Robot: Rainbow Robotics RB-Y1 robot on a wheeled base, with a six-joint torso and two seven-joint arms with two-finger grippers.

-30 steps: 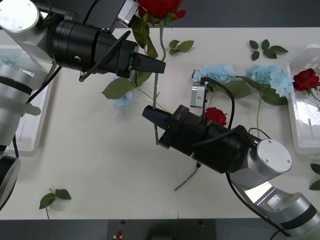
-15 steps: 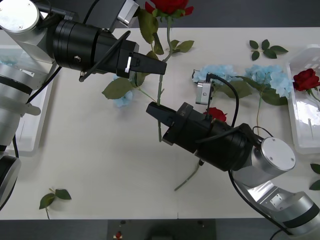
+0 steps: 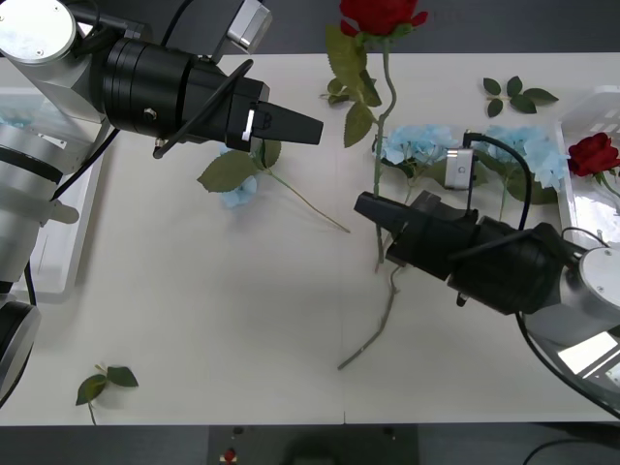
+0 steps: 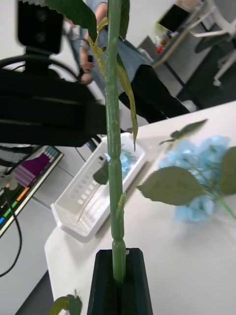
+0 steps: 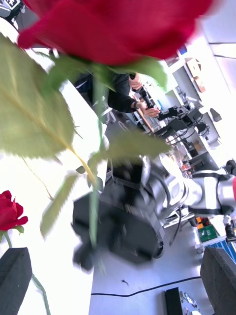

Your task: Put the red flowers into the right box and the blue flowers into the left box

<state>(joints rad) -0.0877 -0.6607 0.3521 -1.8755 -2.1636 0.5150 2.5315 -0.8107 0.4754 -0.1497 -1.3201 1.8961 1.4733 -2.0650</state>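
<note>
Now my right gripper (image 3: 366, 205) is pinched tight on the thin green stem of a red rose (image 3: 380, 14). I hold the rose straight up over the middle of the table (image 3: 194, 320). Its bloom is deep red and round. It sits at the top of a long stem with bumpy joints, and a few big green leaves (image 3: 342, 60) hang just under the bloom. In my right wrist view the stem (image 4: 114, 147) goes up from between my two black fingers (image 4: 104, 285), which squeeze it at its low end.

My left gripper (image 3: 308, 127) hangs over the table, left of the rose, with its jaws spread wide and nothing in them.

Another rose (image 3: 387, 315) lies on the table under my right arm, so in the front view I see its stem but not its bloom.

Blue flowers (image 3: 418, 143) lie on the table to the right of the rose stem, and one more blue flower (image 3: 238, 188) lies to its left.

My right box (image 3: 578, 208) is at the right edge of the table with one red rose (image 3: 592, 153) in it. My left box (image 3: 58, 242) is at the left edge, mostly hidden by my left arm. A little pale blue shows inside it.
</note>
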